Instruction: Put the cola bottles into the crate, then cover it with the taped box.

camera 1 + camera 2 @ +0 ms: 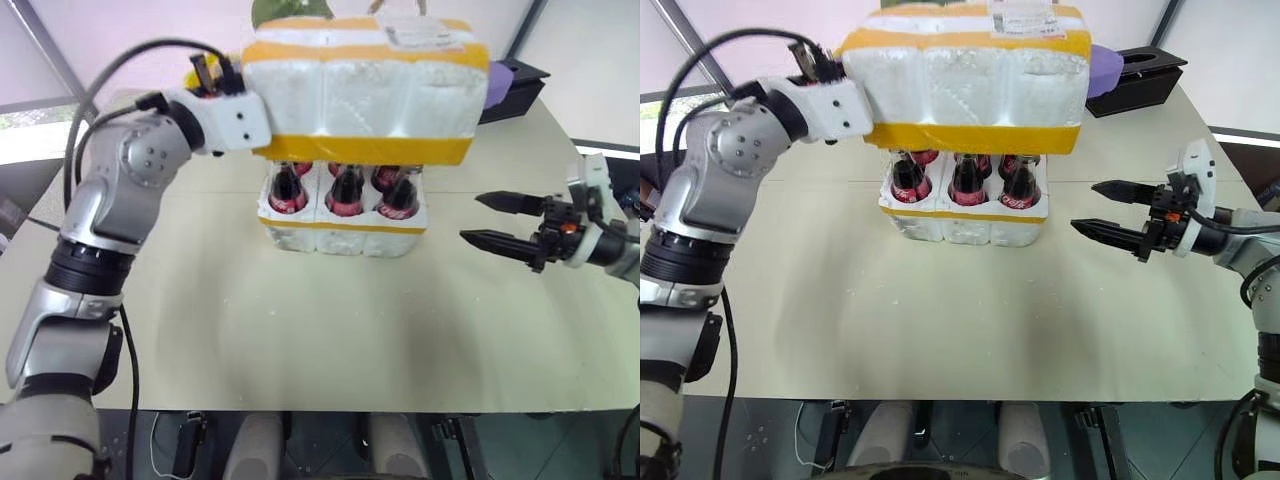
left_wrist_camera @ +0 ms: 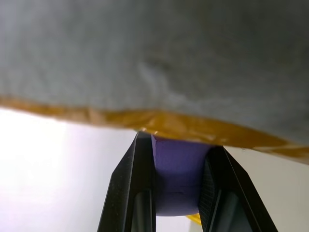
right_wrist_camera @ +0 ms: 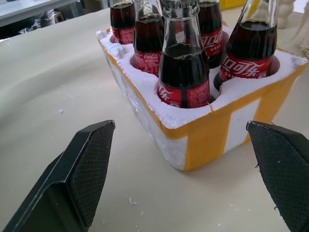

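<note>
Right gripper [image 1: 490, 220]: fingers spread wide, empty, beside the crate [image 1: 345, 232] on the table [image 1: 300, 320]. Crate: holds the cola bottles [image 3: 183, 72], upright in its holes. Left gripper [image 1: 212, 75]: fingers clamped on the taped box [image 1: 365, 85], held directly above the bottles.

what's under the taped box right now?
The crate with cola bottles in its holes, directly beneath the taped box held by the left gripper. Bottle caps are not covered yet.
</note>
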Tool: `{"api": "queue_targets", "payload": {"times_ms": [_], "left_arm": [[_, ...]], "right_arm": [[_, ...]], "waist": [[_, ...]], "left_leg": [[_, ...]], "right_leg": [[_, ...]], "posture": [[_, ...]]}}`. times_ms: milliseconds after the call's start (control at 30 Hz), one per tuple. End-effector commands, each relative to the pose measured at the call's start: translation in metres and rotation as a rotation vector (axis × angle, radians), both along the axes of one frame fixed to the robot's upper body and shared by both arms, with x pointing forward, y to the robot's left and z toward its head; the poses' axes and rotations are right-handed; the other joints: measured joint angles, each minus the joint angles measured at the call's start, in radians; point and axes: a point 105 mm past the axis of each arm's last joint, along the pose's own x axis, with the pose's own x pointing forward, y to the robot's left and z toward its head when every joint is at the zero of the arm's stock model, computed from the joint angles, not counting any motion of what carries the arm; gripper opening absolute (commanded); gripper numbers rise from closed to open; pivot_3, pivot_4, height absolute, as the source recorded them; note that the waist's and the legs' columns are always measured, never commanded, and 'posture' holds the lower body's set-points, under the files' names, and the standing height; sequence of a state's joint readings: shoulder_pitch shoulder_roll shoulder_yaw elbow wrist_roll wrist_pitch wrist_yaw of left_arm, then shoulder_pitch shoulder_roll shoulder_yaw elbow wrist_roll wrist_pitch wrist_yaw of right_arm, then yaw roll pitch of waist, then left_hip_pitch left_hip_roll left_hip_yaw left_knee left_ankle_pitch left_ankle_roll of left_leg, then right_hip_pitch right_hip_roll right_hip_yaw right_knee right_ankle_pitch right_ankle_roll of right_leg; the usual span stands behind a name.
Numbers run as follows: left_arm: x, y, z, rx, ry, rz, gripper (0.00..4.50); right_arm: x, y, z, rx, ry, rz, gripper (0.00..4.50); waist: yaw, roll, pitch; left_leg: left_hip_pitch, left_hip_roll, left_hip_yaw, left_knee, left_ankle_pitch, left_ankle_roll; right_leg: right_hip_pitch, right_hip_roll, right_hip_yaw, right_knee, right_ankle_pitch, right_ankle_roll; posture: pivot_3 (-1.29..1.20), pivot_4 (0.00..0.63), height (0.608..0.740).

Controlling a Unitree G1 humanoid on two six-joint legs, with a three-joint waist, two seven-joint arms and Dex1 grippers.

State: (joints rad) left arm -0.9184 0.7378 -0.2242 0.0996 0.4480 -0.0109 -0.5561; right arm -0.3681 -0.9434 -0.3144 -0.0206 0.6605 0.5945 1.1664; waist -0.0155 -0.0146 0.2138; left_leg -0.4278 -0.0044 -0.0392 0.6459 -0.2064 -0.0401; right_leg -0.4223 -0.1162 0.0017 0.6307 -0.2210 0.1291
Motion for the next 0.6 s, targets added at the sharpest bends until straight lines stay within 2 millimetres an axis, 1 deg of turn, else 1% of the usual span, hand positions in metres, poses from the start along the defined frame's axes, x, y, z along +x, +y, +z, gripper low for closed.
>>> {"api": "queue_targets", "payload": {"times_ms": [33, 100, 200, 300, 433, 500, 600], "left_arm": [[-0.009, -0.007, 0.004, 0.071, -0.062, -0.021, 0.49], [-0.010, -0.006, -0.005, 0.136, -0.073, -0.004, 0.49], [-0.013, -0.010, -0.013, 0.160, -0.079, -0.008, 0.49], [-0.016, -0.014, -0.027, 0.191, -0.071, -0.015, 0.49], [-0.013, -0.012, -0.056, 0.185, -0.024, 0.006, 0.49], [-0.012, -0.010, -0.064, 0.188, -0.011, 0.013, 0.49], [-0.013, -0.010, -0.065, 0.216, -0.036, 0.010, 0.49]], "right_arm": [[-0.004, 0.001, 0.016, 0.011, -0.069, 0.006, 4.50], [-0.003, 0.002, 0.015, 0.020, -0.072, 0.006, 4.50], [-0.001, 0.005, 0.016, 0.027, -0.074, 0.006, 4.50], [0.000, 0.008, 0.016, 0.033, -0.075, 0.013, 4.50], [0.003, 0.012, 0.018, 0.041, -0.080, 0.020, 4.50], [0.004, 0.014, 0.019, 0.043, -0.082, 0.021, 4.50], [0.005, 0.016, 0.019, 0.046, -0.084, 0.023, 4.50]], "waist": [[0.002, 0.000, 0.000], [0.002, 0.000, 0.000], [0.002, 0.000, 0.000], [0.003, 0.000, 0.000], [0.003, 0.000, 0.000], [0.003, 0.000, 0.000], [0.005, 0.000, 0.000]], "left_leg": [[0.000, 0.000, 0.000, 0.000, 0.000, 0.000], [0.000, 0.000, 0.000, 0.000, 0.000, 0.000], [0.000, 0.000, 0.000, 0.000, 0.000, 0.000], [0.000, 0.000, 0.000, 0.000, 0.000, 0.000], [0.000, 0.000, 0.000, 0.000, 0.000, 0.000], [0.000, 0.000, 0.000, 0.001, 0.000, 0.000], [0.000, 0.000, 0.000, 0.001, 0.000, 0.000]], "right_leg": [[0.000, 0.000, 0.000, 0.000, 0.000, 0.000], [0.000, 0.000, 0.000, 0.000, 0.000, 0.000], [0.000, 0.000, 0.000, 0.000, 0.000, 0.000], [0.000, 0.000, 0.000, 0.000, 0.000, 0.000], [0.001, 0.000, 0.000, 0.000, 0.000, 0.000], [0.001, 0.000, 0.000, 0.000, 0.000, 0.000], [0.001, 0.000, 0.000, 0.000, 0.000, 0.000]], "posture": [[0.00, 0.150, 0.740], [0.00, 0.150, 0.740], [0.00, 0.150, 0.740], [0.00, 0.150, 0.740], [0.00, 0.150, 0.740], [0.00, 0.150, 0.740], [0.00, 0.150, 0.740]]}}
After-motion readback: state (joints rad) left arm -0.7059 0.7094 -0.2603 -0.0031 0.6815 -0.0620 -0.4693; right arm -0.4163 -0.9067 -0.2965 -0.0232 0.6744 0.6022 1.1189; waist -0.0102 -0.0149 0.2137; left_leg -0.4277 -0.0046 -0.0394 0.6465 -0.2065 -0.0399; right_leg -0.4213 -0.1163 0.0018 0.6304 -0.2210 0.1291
